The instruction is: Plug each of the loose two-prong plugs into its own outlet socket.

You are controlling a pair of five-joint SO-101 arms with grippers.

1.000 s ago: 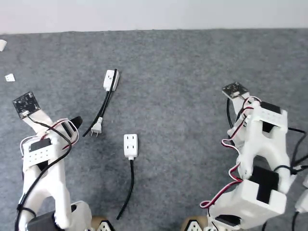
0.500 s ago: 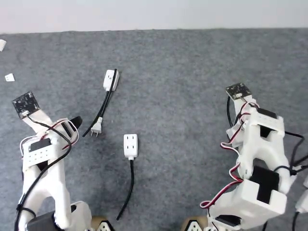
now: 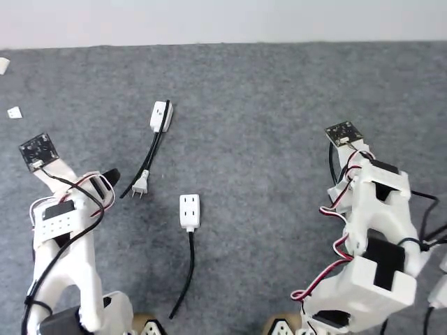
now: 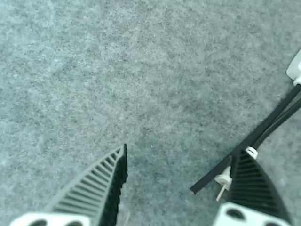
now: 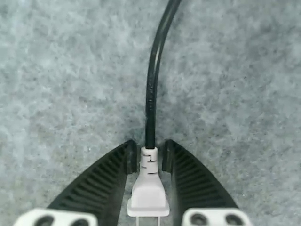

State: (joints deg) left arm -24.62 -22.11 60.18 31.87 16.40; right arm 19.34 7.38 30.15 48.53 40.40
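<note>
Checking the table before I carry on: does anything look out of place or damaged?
Only two small white scraps near the mat's far-left corner, well apart from the cords; they seem to belong to nothing here. The plug and socket look undamaged.

White plug (image 3: pixel 141 185) lies near white outlet (image 3: pixel 189 211); second plug (image 5: pixel 148 188) between closing jaws.

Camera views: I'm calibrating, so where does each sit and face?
High view: fixed overhead, looking down on table, both arms, loose plug, outlet socket.
Left wrist view: on left wrist, facing table past the open left gripper.
Right wrist view: on right wrist, facing right gripper closing on a second plug.
Shared: high and left wrist views both show the loose plug.
</note>
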